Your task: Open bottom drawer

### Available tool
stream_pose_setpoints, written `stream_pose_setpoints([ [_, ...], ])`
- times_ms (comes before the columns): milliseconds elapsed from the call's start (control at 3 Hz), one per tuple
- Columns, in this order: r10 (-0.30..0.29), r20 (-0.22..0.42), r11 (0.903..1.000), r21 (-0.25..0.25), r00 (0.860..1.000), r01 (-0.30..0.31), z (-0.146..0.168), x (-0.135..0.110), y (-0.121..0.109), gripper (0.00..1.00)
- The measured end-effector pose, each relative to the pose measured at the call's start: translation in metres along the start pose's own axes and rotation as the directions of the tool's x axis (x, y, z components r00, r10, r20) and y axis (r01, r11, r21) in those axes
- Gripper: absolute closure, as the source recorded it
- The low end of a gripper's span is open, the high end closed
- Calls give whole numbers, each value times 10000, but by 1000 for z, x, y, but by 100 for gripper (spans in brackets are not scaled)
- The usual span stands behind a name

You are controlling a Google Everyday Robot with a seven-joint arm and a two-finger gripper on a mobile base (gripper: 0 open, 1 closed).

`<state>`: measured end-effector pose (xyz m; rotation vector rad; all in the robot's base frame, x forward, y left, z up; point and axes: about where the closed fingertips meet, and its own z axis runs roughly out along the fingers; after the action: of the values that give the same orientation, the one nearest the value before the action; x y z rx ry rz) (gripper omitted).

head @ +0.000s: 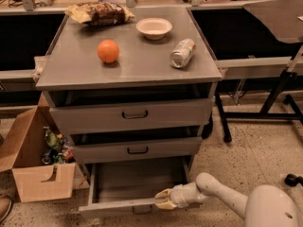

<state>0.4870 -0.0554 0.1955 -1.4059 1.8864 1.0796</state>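
The bottom drawer [124, 205] of the grey cabinet is pulled out, showing its flat grey inside [135, 181]. Its small dark handle [141, 210] hangs at the front panel's lower edge. My gripper [160, 201] sits at the top rim of the front panel, right of centre, just above and right of the handle. My white arm [222, 195] reaches in from the lower right. The middle drawer [136, 150] and the top drawer [133, 114] stand slightly ajar above.
On the cabinet top [142, 65] lie an orange [108, 51], a white bowl [154, 28], a tipped can [182, 53] and a snack bag [99, 13]. An open cardboard box [35, 167] stands at the left. Black table legs [265, 105] stand at the right.
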Motion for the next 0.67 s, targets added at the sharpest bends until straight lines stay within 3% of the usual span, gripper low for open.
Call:
stream_pose_setpoints([
  [667, 0, 0, 10000, -1, 10000, 0, 0, 0, 0, 13],
])
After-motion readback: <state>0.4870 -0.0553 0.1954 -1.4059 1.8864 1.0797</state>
